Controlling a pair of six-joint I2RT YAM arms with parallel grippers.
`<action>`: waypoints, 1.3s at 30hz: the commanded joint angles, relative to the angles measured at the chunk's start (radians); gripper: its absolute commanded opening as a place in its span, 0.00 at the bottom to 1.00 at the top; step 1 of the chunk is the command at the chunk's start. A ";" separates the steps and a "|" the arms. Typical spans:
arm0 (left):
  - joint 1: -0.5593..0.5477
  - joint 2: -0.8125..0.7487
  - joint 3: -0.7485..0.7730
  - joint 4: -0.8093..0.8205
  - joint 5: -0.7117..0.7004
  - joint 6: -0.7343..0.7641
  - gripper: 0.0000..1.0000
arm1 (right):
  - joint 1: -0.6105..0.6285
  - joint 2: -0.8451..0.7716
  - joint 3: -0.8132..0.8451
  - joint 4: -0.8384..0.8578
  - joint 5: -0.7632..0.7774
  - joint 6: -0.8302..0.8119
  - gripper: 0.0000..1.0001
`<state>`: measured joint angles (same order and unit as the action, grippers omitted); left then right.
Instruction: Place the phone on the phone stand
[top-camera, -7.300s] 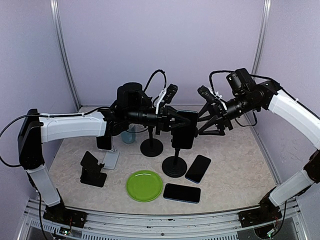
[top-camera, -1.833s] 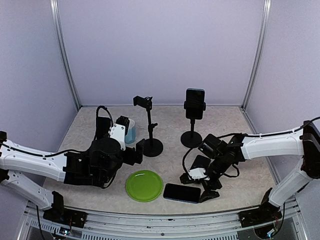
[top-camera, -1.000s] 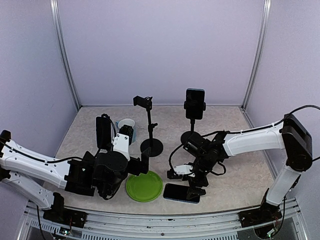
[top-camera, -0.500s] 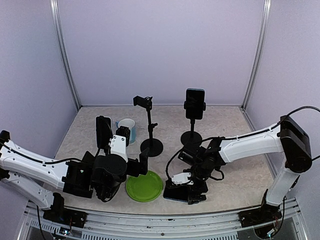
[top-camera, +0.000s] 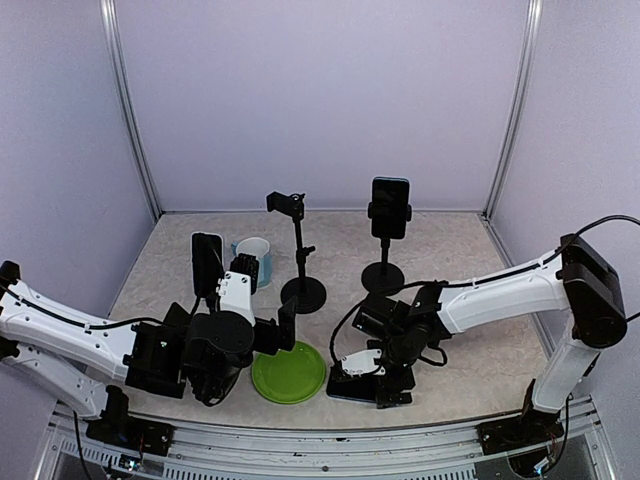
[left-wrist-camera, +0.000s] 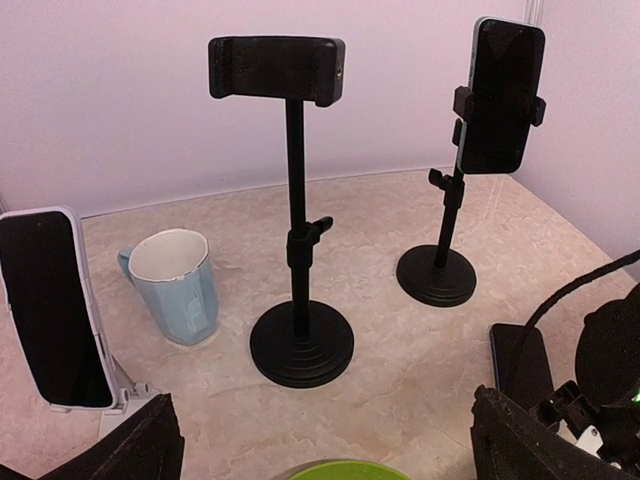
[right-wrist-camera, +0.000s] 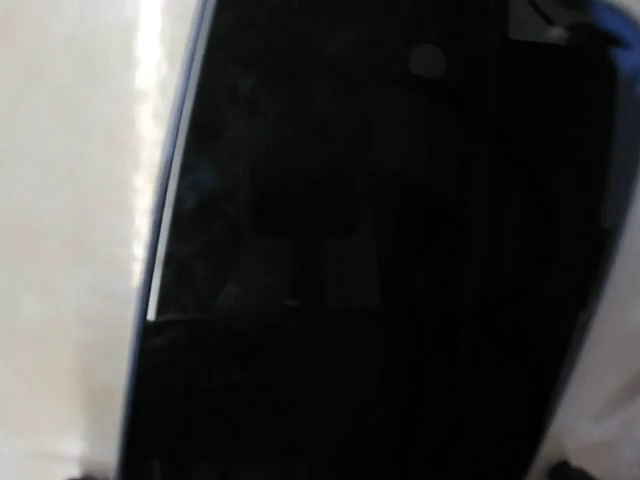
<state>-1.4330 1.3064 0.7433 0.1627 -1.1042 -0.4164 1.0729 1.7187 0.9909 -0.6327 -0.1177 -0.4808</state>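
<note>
Right gripper (top-camera: 378, 385): you have it down over the phone (right-wrist-camera: 380, 250), which lies flat on the table (top-camera: 470, 300) just right of the green plate (top-camera: 288, 372). The black screen fills the right wrist view. This claw is spread wide.

Left gripper (left-wrist-camera: 322, 425): claw spread wide and holding nothing, raised high near the plate's left side, facing the empty stand (left-wrist-camera: 298, 200).

Behind and to the right, a second stand (left-wrist-camera: 437, 275) carries a second phone (left-wrist-camera: 500, 95). A mug (left-wrist-camera: 175, 285) stands left of the empty stand. A third phone (left-wrist-camera: 50, 310) leans upright further left.
</note>
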 joint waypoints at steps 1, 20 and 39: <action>-0.006 0.005 0.008 -0.002 -0.021 -0.003 0.98 | 0.033 0.028 -0.031 0.005 0.098 -0.007 1.00; -0.004 -0.001 0.020 -0.054 -0.026 -0.074 0.99 | 0.033 -0.027 -0.027 0.033 0.165 -0.051 0.42; 0.227 0.084 0.080 0.136 0.864 -0.196 0.82 | -0.008 -0.475 -0.051 0.078 0.066 -0.289 0.30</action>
<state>-1.2201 1.3392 0.8249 0.1844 -0.5144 -0.5976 1.0748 1.2926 0.9447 -0.5713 0.0147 -0.7219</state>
